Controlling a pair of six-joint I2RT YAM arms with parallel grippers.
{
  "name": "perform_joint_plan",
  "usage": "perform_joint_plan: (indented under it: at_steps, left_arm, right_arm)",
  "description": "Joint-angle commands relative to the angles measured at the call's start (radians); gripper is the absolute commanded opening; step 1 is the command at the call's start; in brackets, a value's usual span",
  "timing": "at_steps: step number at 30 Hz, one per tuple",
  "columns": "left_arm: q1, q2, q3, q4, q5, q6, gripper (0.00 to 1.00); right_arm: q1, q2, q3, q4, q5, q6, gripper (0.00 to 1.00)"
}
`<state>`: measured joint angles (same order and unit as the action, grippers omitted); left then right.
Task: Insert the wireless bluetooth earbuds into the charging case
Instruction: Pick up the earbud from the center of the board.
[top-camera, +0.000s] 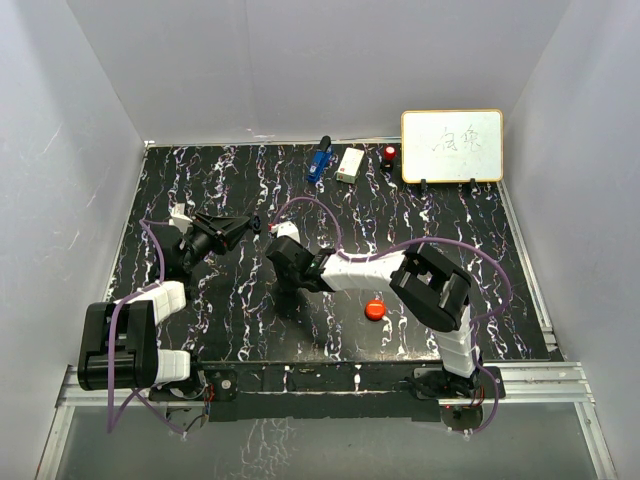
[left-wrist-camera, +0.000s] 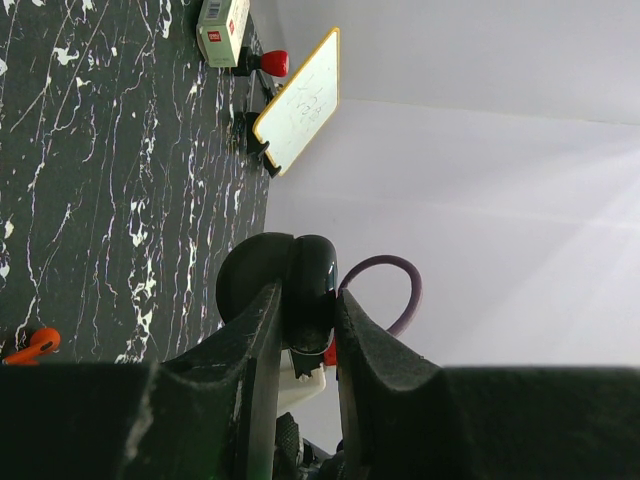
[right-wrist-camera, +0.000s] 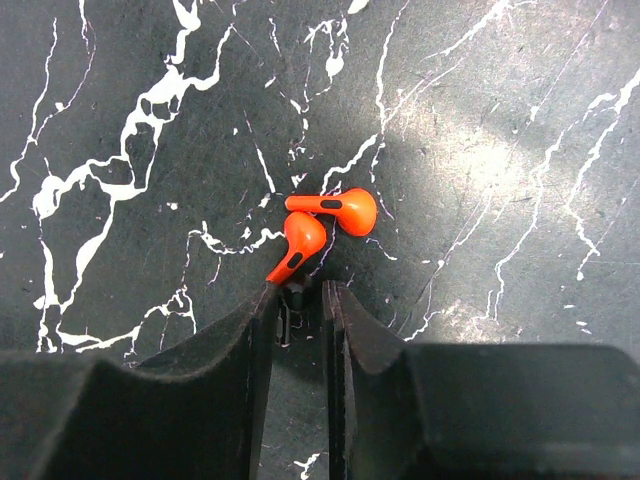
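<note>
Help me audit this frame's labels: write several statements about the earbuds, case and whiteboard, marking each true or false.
1. The left end effector grips a black round case. True.
2. Both earbuds sit inside the case. False: they lie on the table, just ahead of the right end effector.
3. A whiteboard stands at the table's far right corner. True.
4. The earbuds lie far apart. False: they lie close together.

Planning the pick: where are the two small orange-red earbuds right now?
Right wrist view, centre: the two small orange-red earbuds lie side by side on the black white-veined table, just beyond the fingertips of the right gripper.
</note>
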<state>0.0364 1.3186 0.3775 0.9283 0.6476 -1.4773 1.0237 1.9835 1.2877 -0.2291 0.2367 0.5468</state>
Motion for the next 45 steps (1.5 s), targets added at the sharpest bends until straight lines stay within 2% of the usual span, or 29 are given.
perform_joint_plan:
  at_steps: [1,12,23,31,40,45]
  left_arm:
    - [0.005,-0.003,-0.006,0.029,0.023,-0.002,0.00]
    - [0.006,-0.002,-0.007,0.030,0.022,-0.003,0.00]
    - [0.006,-0.002,-0.002,0.024,0.028,0.000,0.00]
    - [0.006,0.012,0.021,0.010,0.056,0.022,0.00]
    - [-0.030,0.045,0.091,-0.011,0.125,0.056,0.00]
    - [-0.090,0.121,0.126,0.081,0.167,0.009,0.00]
  right_arm:
    - [-0.010,0.006,0.037,-0.014,0.016,-0.015,0.22]
    - [-0.014,0.009,0.038,-0.010,0.002,-0.018,0.19]
    - [-0.014,-0.016,0.023,0.007,0.005,-0.027,0.04]
    - [-0.045,-0.206,-0.125,0.184,0.026,-0.058,0.01]
    - [-0.158,-0.463,-0.347,0.479,-0.029,-0.129,0.00]
    - [-0.198,-0.560,-0.406,0.590,-0.031,-0.206,0.00]
